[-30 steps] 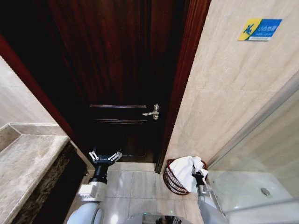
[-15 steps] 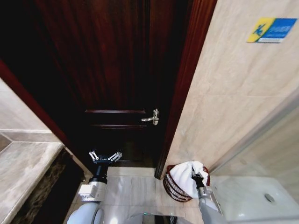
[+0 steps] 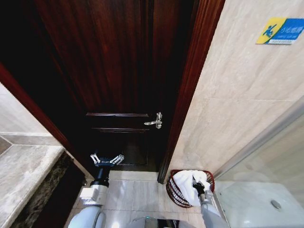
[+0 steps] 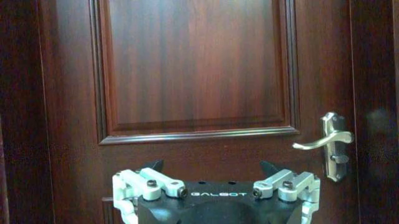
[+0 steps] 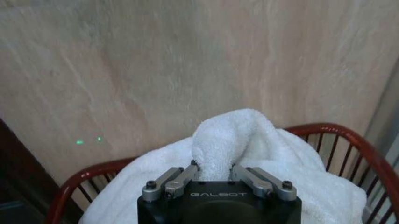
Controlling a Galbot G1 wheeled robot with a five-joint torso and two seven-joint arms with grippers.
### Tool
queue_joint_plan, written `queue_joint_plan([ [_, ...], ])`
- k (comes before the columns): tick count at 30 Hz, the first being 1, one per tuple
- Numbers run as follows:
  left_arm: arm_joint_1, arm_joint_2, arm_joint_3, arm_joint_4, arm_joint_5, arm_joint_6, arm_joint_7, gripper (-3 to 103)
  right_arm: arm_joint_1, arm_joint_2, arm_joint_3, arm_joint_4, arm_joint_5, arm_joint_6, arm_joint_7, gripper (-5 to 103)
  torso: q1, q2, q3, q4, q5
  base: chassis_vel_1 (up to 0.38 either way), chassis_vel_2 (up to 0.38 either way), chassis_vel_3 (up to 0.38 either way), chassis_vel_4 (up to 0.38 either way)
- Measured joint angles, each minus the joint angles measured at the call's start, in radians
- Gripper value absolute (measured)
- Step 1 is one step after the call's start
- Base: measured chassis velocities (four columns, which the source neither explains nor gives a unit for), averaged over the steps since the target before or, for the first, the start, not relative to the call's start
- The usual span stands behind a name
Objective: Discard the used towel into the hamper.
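Note:
The white towel (image 3: 186, 182) hangs bunched in the small reddish-brown open-weave hamper (image 3: 174, 191), which stands on the floor in the corner by the door frame. My right gripper (image 3: 195, 182) is over the hamper, shut on a fold of the towel. In the right wrist view the towel (image 5: 232, 136) rises in a peak from between the gripper (image 5: 212, 166) fingers, and the hamper's rim (image 5: 325, 128) curves around it. My left gripper (image 3: 107, 158) is held open and holds nothing, facing the dark door.
A dark wooden door (image 3: 118, 71) with a silver lever handle (image 3: 154, 121) stands straight ahead; the handle (image 4: 326, 141) is off to one side of the left gripper (image 4: 212, 166). A marble counter (image 3: 23, 175) is at left, a tiled wall (image 3: 237, 95) and glass shower screen (image 3: 266, 156) at right.
The head camera has shifted, so the whole picture moved. The towel sits lower inside the hamper's rim, still in the right gripper. The left arm is unchanged.

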Motion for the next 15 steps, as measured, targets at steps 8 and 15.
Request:
queue_joint_plan([
  [8, 0.000, 0.000, 0.000, 0.000, 0.000, 0.000, 0.000, 100, 0.061, -0.014, 0.002, -0.046, -0.125, -0.132, 0.007, 14, 0.000, 0.000, 0.000, 0.0000, 0.0000, 0.000, 0.000, 0.000, 0.000],
  [15, 0.000, 0.000, 0.000, 0.000, 0.000, 0.000, 0.000, 100, 0.134, -0.026, 0.006, -0.121, -0.249, -0.231, 0.031, 14, 0.000, 0.000, 0.000, 0.0001, 0.0002, 0.000, 0.000, 0.000, 0.000],
])
